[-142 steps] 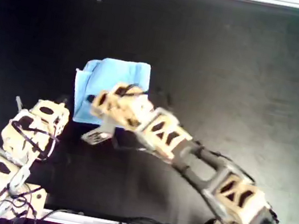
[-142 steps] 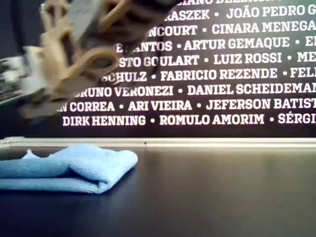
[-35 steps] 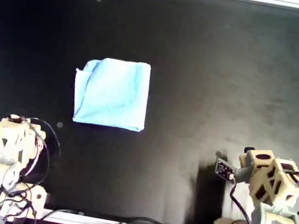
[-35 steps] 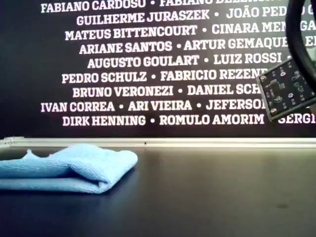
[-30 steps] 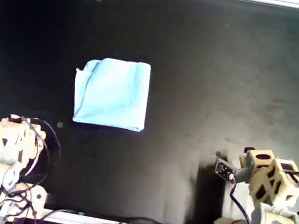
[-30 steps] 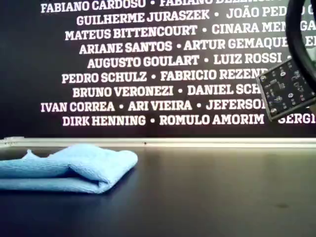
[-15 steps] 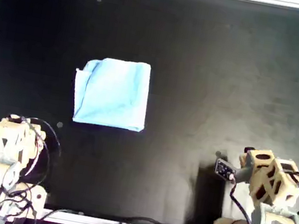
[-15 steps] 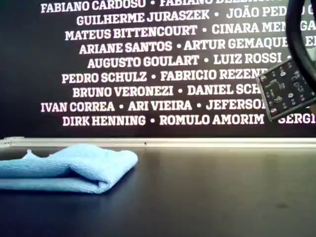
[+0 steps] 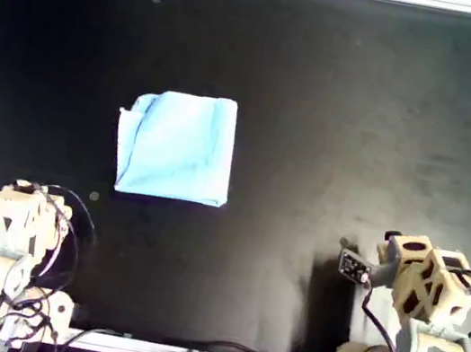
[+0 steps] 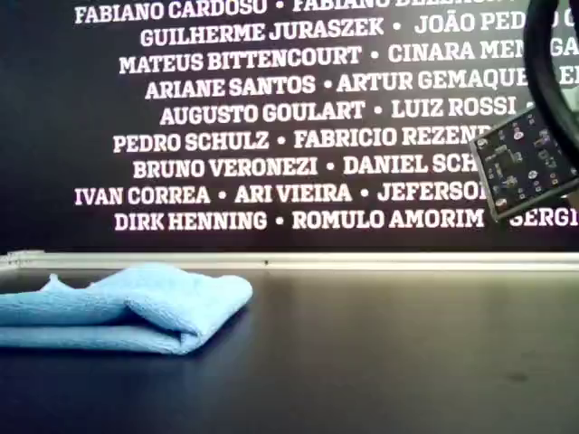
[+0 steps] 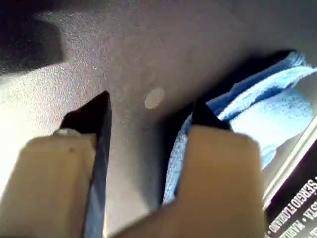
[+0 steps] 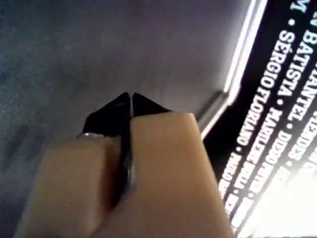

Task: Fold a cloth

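folded light sky-blue fabric cloth (image 9: 177,145) is seen flat on the black desk (image 9: 347,114); my first end effector (image 11: 151,116) is spread, empty; my second end effector (image 12: 131,101) is clenched, empty.

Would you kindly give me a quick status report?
My first gripper open, empty. My second gripper shut, empty. Cloth folded, flat on table. Nothing in the way.

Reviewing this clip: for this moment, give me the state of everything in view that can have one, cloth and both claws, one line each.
cloth: folded into a compact layered rectangle, lying flat on the black table, nothing gripping it.
my first claw: open, empty, jaws apart above the table with the cloth beyond them.
my second claw: shut, empty, tips together above bare table.
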